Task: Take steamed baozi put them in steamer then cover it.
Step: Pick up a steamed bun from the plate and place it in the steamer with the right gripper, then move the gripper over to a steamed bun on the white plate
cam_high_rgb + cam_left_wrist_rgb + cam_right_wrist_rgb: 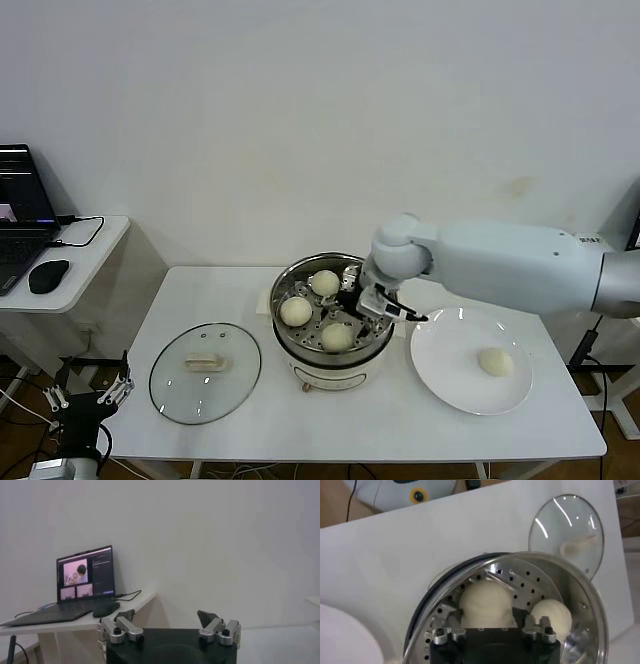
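Note:
The steamer [318, 377] stands mid-table with three baozi on its perforated tray: one at the back [324, 283], one on the left [296, 311], one at the front [337, 337]. My right gripper [352, 305] reaches down into the pot. In the right wrist view it [487, 616] is open, and a baozi [486, 597] rests on the tray between its fingers [455, 619]. Another baozi [550, 617] lies beside it. One more baozi [495, 362] sits on the white plate [445, 375]. The cover [205, 372] lies flat on the table left of the steamer. My left gripper [100, 392] [166, 616] hangs open and parked, low at the table's left corner.
A side table at the far left carries a laptop [20, 215] and a mouse [48, 275]. The plate takes up the table's right part, close to the steamer. The steamer's steel rim [590, 600] rings the perforated tray.

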